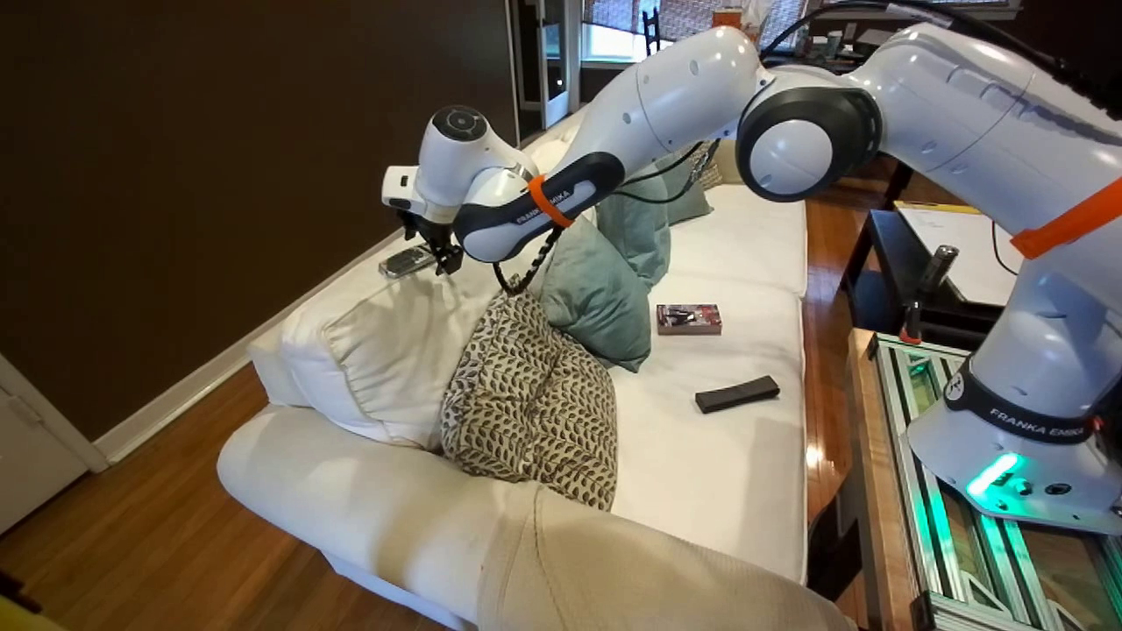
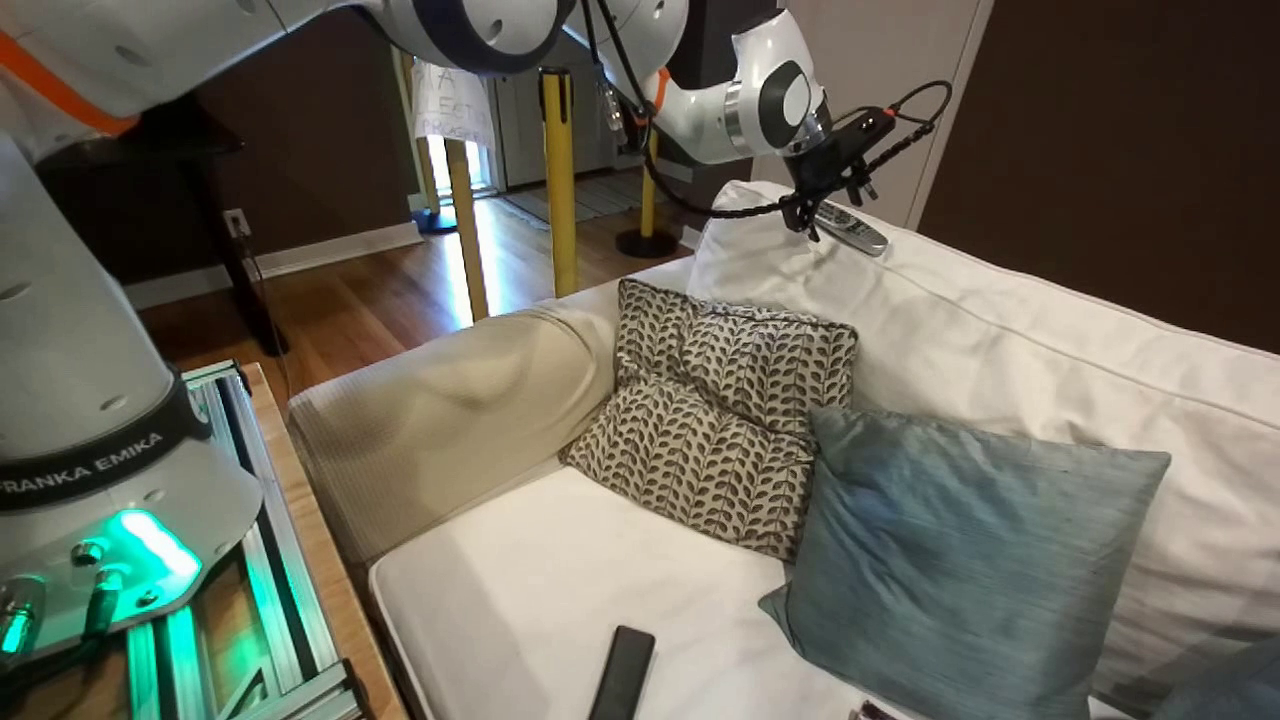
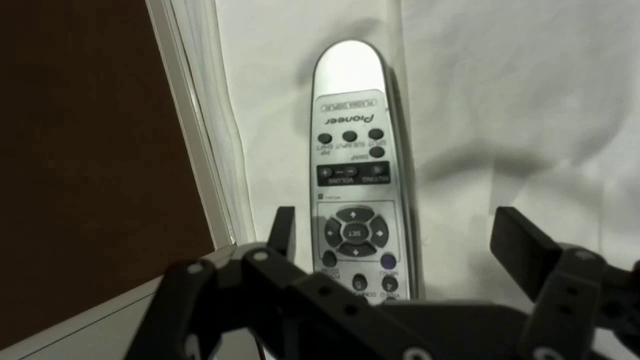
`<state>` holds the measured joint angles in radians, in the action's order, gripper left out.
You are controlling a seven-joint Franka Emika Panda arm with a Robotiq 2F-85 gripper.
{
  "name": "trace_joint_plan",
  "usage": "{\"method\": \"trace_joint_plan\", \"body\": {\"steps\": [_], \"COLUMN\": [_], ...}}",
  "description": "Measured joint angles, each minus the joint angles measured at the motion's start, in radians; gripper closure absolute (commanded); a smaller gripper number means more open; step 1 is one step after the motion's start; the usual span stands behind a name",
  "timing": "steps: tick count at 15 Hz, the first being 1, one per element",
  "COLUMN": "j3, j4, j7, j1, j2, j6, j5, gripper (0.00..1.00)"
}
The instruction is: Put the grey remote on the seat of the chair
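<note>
Hanging over the long silver-grey plastic remote [image 3: 354, 192], the black two-fingered gripper [image 3: 403, 236] stands wide, likely to straddle it.

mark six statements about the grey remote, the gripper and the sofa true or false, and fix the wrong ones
1. The grey remote lies on top of the backrest. True.
2. The gripper has its jaws apart. True.
3. The gripper holds the grey remote. False: it grips nothing.
4. A long black object lies on the seat. True.
5. The long black object lies beside the grey remote. False: the grey remote is up on the backrest.
6. There are no pillows here. False: a patterned pillow and a teal pillow show in both exterior views.
</note>
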<state>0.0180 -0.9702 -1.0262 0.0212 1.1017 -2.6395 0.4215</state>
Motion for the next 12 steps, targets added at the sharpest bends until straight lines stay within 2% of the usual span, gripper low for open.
{"method": "trace_joint_plan", "body": {"steps": [1, 2, 3, 5, 10, 12], "j3": [0.000, -0.001, -0.002, -0.009, -0.021, -0.023], "j4": [0.016, 0.032, 0.048, 0.076, 0.134, 0.144], "j7": [-0.010, -0.024, -0.039, -0.070, -0.132, -0.150], "j1": [0.001, 0.003, 0.005, 0.009, 0.014, 0.014], "j2": [0.012, 0.024, 0.035, 0.056, 0.090, 0.096], "j6": [0.000, 0.000, 0.000, 0.000, 0.005, 0.013], "j5": [-0.007, -0.015, -0.022, -0.038, -0.067, -0.075], "gripper": [0.10, 0.26, 0.29, 0.47, 0.84, 0.87]}}
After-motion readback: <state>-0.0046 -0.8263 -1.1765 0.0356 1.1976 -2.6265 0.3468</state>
